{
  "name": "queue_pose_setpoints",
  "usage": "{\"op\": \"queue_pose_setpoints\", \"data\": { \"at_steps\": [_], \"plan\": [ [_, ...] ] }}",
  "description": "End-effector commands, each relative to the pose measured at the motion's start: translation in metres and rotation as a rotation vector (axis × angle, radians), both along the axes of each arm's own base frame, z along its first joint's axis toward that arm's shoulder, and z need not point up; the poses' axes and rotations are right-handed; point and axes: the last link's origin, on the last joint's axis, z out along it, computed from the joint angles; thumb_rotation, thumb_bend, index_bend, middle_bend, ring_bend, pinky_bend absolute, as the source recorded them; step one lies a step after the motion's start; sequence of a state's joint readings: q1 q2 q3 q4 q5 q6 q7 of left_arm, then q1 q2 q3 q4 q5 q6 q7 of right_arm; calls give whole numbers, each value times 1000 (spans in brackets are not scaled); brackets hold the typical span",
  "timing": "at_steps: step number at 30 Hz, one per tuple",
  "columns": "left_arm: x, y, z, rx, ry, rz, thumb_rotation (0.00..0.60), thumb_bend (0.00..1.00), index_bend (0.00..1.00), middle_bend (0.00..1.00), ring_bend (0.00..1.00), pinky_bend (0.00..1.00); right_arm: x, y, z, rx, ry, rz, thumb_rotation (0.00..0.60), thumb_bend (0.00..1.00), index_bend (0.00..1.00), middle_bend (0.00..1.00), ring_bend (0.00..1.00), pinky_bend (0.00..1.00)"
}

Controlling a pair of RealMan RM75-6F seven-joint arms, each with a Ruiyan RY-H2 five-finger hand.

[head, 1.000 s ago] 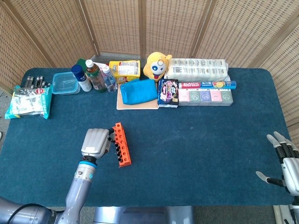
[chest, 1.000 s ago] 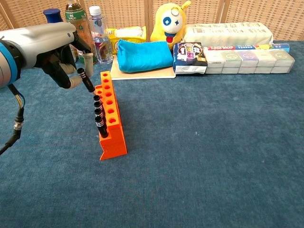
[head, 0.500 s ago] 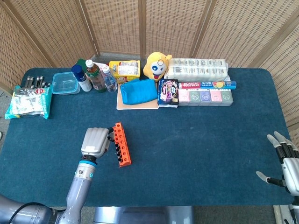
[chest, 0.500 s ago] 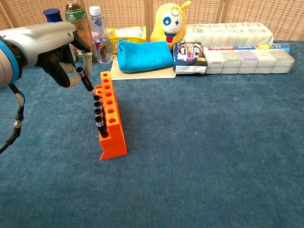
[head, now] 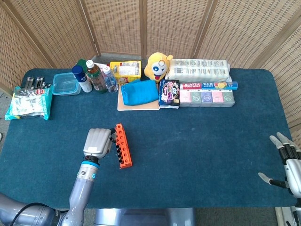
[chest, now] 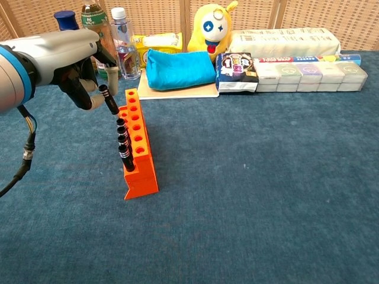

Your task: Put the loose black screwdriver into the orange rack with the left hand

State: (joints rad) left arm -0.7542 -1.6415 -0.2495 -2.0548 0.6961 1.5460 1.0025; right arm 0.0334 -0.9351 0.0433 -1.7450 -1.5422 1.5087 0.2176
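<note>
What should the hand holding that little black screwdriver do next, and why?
Probably ease the black screwdriver a little further down into the hole under its tip. The left hand holds it tilted, its tip at the left edge of the orange rack, just behind the screwdrivers already seated. It does not look seated as deep as those. The right hand rests open, far off.

"PLASTIC" on the long box [head: 208,85] (other labels too small)
</note>
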Motion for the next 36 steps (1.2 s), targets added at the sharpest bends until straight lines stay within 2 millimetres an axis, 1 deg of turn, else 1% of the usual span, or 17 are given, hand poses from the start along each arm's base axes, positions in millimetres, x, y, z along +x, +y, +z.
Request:
{"op": "queue_pose_setpoints", "data": {
  "at_steps": [1, 36],
  "plan": [
    [0, 0, -1, -2, 3, 0, 600, 434, 537, 1000, 1000, 1000, 0, 0, 0, 0, -1, 0, 600, 5, 48, 0, 0, 22],
    [4, -1, -17, -13, 78, -10, 600, 434, 538, 1000, 1000, 1000, -1, 0, 2, -1, -8, -2, 600, 4, 48, 0, 0, 23]
  ]
}}
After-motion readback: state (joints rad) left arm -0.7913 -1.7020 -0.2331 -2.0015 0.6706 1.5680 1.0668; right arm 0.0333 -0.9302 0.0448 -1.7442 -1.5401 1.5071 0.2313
